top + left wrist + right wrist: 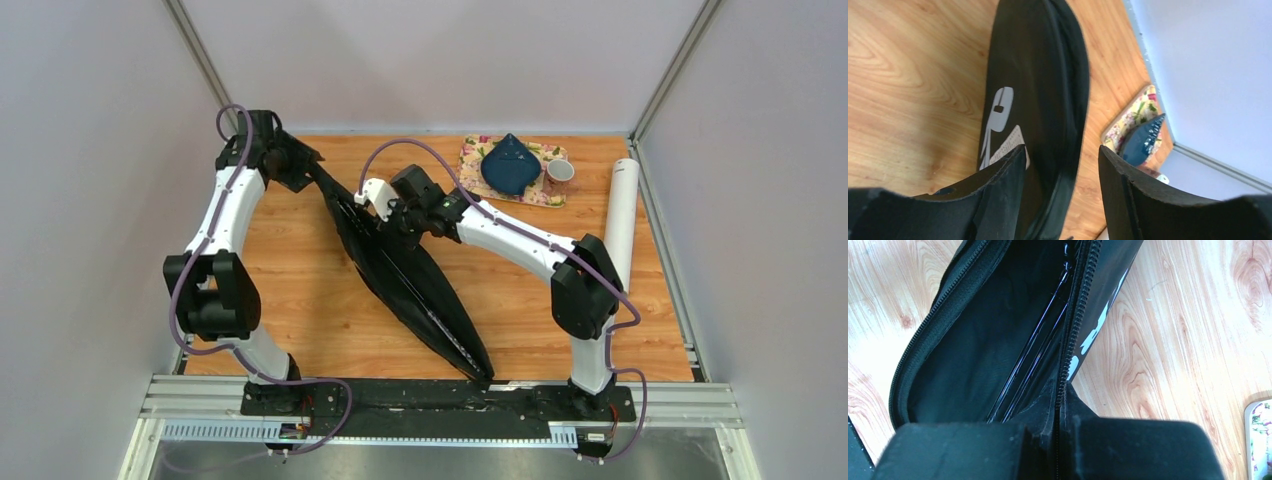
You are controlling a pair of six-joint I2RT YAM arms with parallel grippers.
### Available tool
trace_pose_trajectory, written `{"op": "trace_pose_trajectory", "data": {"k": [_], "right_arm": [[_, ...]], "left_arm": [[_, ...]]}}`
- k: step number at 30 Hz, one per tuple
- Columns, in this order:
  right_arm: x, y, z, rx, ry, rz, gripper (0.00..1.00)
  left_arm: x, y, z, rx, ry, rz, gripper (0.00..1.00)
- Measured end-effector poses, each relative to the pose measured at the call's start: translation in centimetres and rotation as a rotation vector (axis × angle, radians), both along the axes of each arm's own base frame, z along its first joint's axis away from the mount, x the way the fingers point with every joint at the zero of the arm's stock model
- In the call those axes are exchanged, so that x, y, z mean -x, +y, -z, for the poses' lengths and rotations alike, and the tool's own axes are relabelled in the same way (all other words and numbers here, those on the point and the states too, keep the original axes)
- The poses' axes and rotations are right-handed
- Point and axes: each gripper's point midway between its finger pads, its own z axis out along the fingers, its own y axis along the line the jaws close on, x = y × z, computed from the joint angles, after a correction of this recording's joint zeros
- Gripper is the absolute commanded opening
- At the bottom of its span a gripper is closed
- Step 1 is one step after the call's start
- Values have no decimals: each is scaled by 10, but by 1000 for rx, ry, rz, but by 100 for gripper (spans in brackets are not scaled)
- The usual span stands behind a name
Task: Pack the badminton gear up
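racket cover (420, 285): black, unzipped | left gripper (1062, 150): spread | right gripper (1056, 392): clamped, seemingly on zip

Soft, even light is coming from overhead, brightening the wooden table (300, 300) and throwing only faint shadows beneath the arms. Up close on the left wrist, the left fingers (1143, 200) are blurring out of focus and the wall (1223, 75) is washing out pale. On the right wrist, the wood is glaring whitish, the racket cover (973, 350) is sinking into shadow inside, and thin glints are running along the racket shafts (1033, 355).
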Motion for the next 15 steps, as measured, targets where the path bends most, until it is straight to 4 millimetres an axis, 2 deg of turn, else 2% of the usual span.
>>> {"op": "trace_pose_trajectory", "data": {"k": [1, 3, 4, 5, 6, 7, 8, 9, 12, 15], "right_arm": [[0, 0, 0, 1, -1, -1, 0], [0, 0, -1, 2, -4, -4, 0], [0, 0, -1, 2, -5, -5, 0], [0, 0, -1, 3, -6, -7, 0], [0, 0, -2, 3, -7, -7, 1], [-1, 0, -3, 2, -10, -8, 16], [-1, 1, -5, -1, -12, -7, 54], [-2, 1, -7, -5, -9, 1, 61], [-5, 8, -22, -81, 54, 54, 67], [-11, 31, -56, -292, 190, 132, 68]], "left_arm": [[1, 1, 4, -3, 14, -3, 64], [2, 3, 14, -10, 51, -15, 48], [4, 4, 18, -10, 70, -24, 36], [4, 4, 22, -8, 85, -31, 16], [5, 5, 25, -7, 95, -37, 9], [6, 6, 28, -14, 107, -38, 3], [7, 7, 28, -27, 109, -30, 0], [7, 8, 28, -42, 104, -18, 0], [7, 11, 27, -45, 115, -53, 0], [7, 12, 30, -36, 127, -80, 0]]}}
